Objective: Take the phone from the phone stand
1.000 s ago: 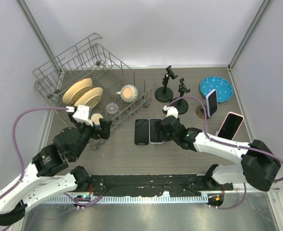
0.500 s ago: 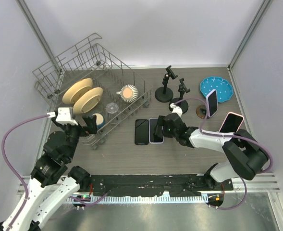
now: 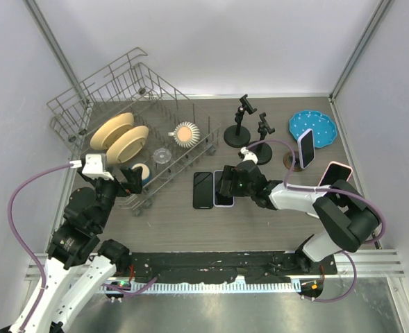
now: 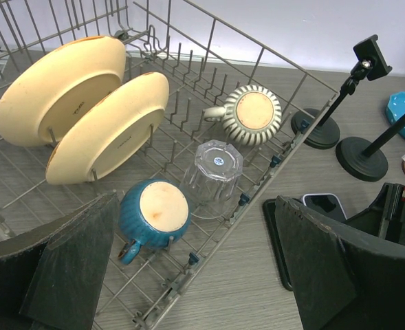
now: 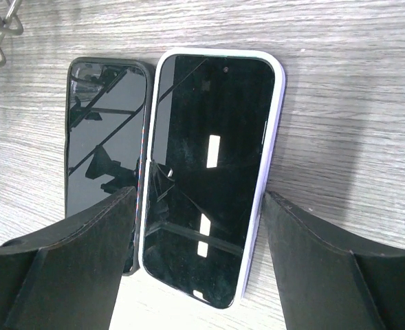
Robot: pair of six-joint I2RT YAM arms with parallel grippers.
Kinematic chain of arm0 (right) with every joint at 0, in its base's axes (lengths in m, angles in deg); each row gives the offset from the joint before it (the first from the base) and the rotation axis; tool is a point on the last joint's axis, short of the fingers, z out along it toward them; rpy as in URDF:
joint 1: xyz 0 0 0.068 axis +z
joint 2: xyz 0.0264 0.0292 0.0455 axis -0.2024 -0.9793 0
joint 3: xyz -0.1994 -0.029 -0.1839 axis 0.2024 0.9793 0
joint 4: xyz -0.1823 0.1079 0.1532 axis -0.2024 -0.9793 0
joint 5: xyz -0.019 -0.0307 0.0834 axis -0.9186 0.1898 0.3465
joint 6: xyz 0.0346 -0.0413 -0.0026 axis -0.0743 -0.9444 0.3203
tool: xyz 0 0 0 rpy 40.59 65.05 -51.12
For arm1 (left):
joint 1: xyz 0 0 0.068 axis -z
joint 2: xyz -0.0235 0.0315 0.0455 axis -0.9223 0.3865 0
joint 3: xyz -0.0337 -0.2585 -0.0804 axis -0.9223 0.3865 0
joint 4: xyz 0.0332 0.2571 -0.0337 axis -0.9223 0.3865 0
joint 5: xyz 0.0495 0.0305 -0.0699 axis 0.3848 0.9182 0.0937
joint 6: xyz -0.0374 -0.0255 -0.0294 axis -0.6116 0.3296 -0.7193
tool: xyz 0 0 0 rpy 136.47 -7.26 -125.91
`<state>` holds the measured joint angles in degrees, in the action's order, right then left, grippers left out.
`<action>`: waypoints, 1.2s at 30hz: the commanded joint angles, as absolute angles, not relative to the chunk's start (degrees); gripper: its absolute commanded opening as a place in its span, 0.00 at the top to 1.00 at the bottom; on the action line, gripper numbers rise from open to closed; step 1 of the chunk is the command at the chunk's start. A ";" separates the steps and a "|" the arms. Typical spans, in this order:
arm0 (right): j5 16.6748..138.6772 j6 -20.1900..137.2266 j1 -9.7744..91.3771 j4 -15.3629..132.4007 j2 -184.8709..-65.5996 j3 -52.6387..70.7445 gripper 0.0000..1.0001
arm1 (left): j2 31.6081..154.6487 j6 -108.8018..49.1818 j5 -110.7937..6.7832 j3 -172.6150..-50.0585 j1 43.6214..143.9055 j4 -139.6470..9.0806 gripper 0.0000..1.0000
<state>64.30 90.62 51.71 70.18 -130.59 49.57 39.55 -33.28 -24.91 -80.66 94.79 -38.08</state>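
Note:
A lilac-cased phone (image 5: pixel 209 172) lies flat and face up on the table, next to a black phone (image 5: pixel 106 137). My right gripper (image 5: pixel 196 206) is open and low over the lilac phone's (image 3: pixel 221 197) near end, one finger on each side, with a small gap showing at the right finger. Two black phone stands (image 3: pixel 237 128) (image 3: pixel 262 139) stand bare behind it. Another phone (image 3: pixel 305 148) sits upright on a brown-based stand at the right. My left gripper (image 4: pixel 195 261) is open and empty over the dish rack's (image 4: pixel 285 137) near rail.
The wire rack (image 3: pixel 121 90) holds two cream plates (image 4: pixel 85 110), a blue mug (image 4: pixel 154 210), a glass (image 4: pixel 212 172) and a striped mug (image 4: pixel 250 113). A pink-cased phone (image 3: pixel 331 182) leans at the right. A blue plate (image 3: pixel 314 127) lies at the back right.
The left arm has drawn back to the left, away from the rack's corner. The right gripper has slid a little left along the lilac phone, still open.

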 commanded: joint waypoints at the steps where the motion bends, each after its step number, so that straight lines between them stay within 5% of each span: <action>1: 68.11 89.41 52.63 69.23 -131.43 46.81 0.21 | 38.99 -33.70 -26.08 -80.74 94.33 -40.77 0.00; 18: 45.89 74.30 50.18 38.22 -106.23 34.25 0.18 | 37.67 -33.44 -26.60 -80.39 94.33 -40.50 0.00; 22: 37.82 72.27 45.97 33.28 -100.59 30.47 0.08 | 37.15 -33.44 -26.69 -80.21 94.33 -40.50 0.00; 26: 32.16 71.92 39.55 29.94 -99.87 26.42 0.02 | 36.62 -33.44 -26.96 -80.12 94.33 -40.42 0.00; 36: 30.39 72.45 25.83 33.87 -110.24 21.15 0.04 | 35.48 -33.17 -26.69 -79.69 94.33 -40.59 0.00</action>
<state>32.10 72.72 29.61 31.21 -106.30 23.80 36.20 -33.24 -25.99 -79.99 94.62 -38.08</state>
